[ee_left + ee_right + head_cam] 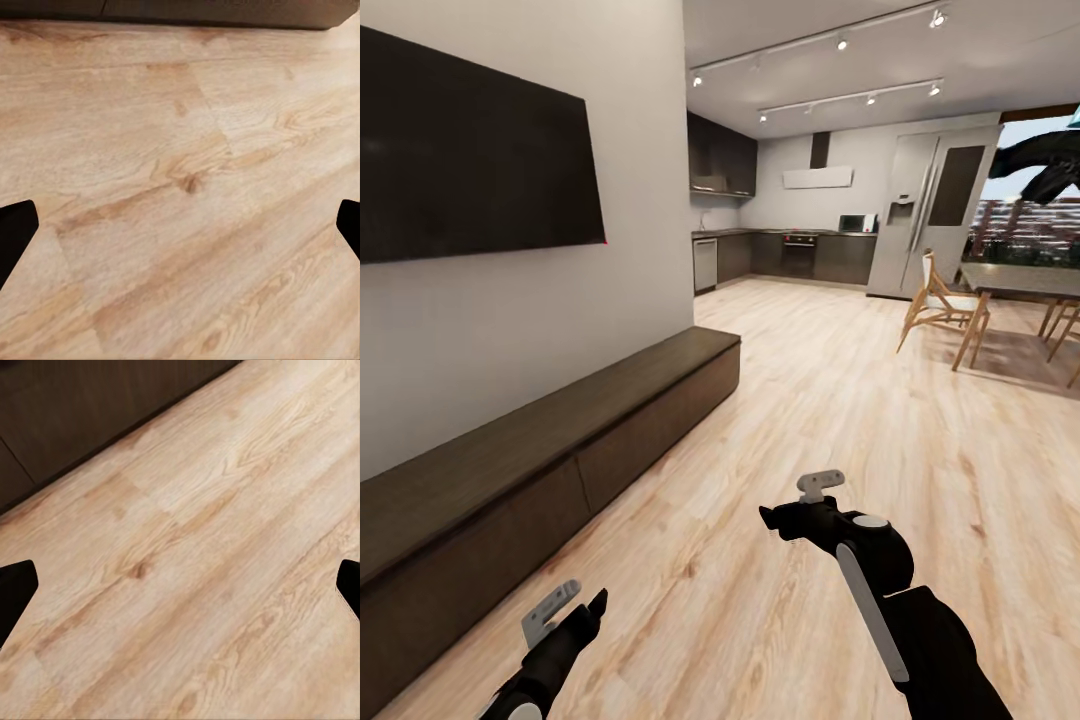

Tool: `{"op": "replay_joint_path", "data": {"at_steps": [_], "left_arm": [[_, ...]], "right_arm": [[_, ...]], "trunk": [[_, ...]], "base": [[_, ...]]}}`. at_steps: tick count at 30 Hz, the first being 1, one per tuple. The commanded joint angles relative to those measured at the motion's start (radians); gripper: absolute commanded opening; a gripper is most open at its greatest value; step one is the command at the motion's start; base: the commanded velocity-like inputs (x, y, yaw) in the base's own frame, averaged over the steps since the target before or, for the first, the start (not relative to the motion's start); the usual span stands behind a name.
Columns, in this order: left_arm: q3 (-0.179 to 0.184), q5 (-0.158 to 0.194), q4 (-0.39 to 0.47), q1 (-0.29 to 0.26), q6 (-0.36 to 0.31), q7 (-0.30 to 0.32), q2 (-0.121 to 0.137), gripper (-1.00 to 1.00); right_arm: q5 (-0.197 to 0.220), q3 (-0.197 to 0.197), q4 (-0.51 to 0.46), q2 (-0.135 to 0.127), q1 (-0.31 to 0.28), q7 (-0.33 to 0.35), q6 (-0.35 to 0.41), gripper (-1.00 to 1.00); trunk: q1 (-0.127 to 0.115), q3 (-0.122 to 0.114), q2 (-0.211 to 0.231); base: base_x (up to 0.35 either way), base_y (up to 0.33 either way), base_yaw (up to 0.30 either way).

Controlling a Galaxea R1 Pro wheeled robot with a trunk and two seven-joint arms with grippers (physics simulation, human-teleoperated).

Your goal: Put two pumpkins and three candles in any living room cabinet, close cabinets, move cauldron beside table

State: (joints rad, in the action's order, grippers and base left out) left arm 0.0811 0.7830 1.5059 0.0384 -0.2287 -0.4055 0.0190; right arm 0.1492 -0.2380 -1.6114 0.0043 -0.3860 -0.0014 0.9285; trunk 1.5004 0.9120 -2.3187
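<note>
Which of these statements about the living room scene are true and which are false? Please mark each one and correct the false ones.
1. The long dark-brown cabinet stands against the wall under the television. True.
2. One drawer of the cabinet is pulled open. False: all visible fronts are flush and closed.
3. The left gripper holds a pumpkin. False: its fingers are apart, with bare wooden floor between them.
4. The right gripper is open and empty. True.
5. A kitchen with a tall refrigerator lies at the far end. True.
6. Candles stand on top of the cabinet. False: the visible top is bare.
</note>
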Motion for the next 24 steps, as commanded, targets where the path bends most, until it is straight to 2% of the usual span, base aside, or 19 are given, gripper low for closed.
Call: {"op": "replay_joint_path", "data": {"at_steps": [1,11,24], "left_arm": [[0.002,0.007,0.002,0.000,-0.001,-0.008,0.001,1.00],[0.002,0.007,0.002,0.000,-0.002,-0.008,0.001,1.00],[0.003,0.007,0.002,0.001,-0.001,0.000,0.001,1.00]], "right_arm": [[0.003,0.000,-0.001,0.000,-0.001,0.000,0.004,1.00],[0.003,0.002,-0.001,0.000,-0.001,0.000,0.006,1.00],[0.003,0.002,-0.001,0.000,-0.001,0.000,0.006,1.00]], "trunk": [[0.001,0.001,0.000],[0.001,0.001,0.000],[0.001,0.001,0.000]], "base": [[0.336,0.000,0.000],[0.336,-0.011,0.000],[0.336,-0.106,0.000]]}}
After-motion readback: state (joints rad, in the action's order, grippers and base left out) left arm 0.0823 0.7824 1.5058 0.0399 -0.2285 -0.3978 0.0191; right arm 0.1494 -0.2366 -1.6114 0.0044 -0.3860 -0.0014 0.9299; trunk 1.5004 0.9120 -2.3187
